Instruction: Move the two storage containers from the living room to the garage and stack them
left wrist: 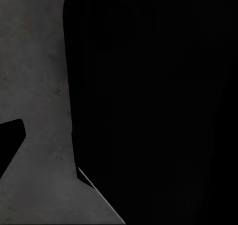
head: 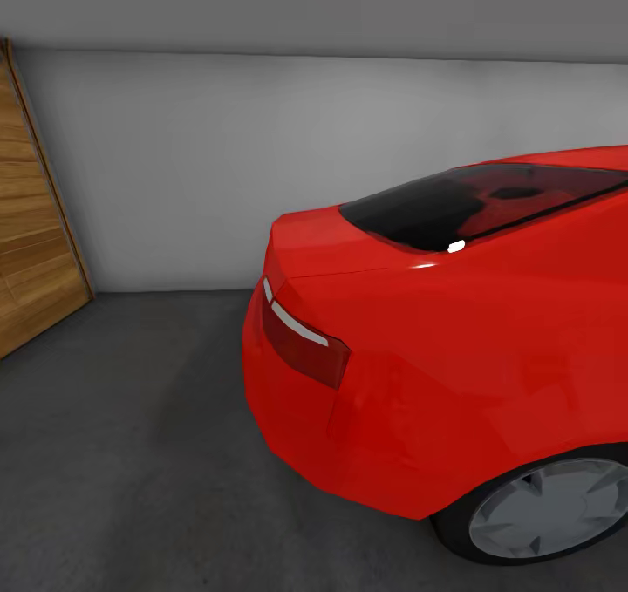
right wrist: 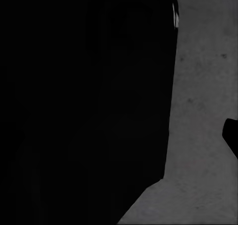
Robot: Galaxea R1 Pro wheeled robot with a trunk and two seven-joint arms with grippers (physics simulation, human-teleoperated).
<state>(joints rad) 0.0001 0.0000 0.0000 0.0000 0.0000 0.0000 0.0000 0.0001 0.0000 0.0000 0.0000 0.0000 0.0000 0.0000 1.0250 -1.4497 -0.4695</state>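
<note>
I am in the garage, and the two storage containers are out of view. The dark grey concrete floor [head: 131, 452] stretches ahead to a pale grey wall [head: 192, 165]. In the left wrist view a large black shape covers most of the picture, with floor [left wrist: 34, 86] beside it and one dark fingertip [left wrist: 10, 138] at the edge. The right wrist view is much the same: a black mass, a strip of floor [right wrist: 203, 86] and a dark fingertip [right wrist: 231, 135] at the edge. Neither view lets me tell whether the jaws are open or shut.
A glossy red car [head: 453, 357] takes up the right half of the head view, its rear end and a wheel [head: 549, 509] close to me. A wooden door [head: 30, 243] stands at the left. Bare floor lies between door and car.
</note>
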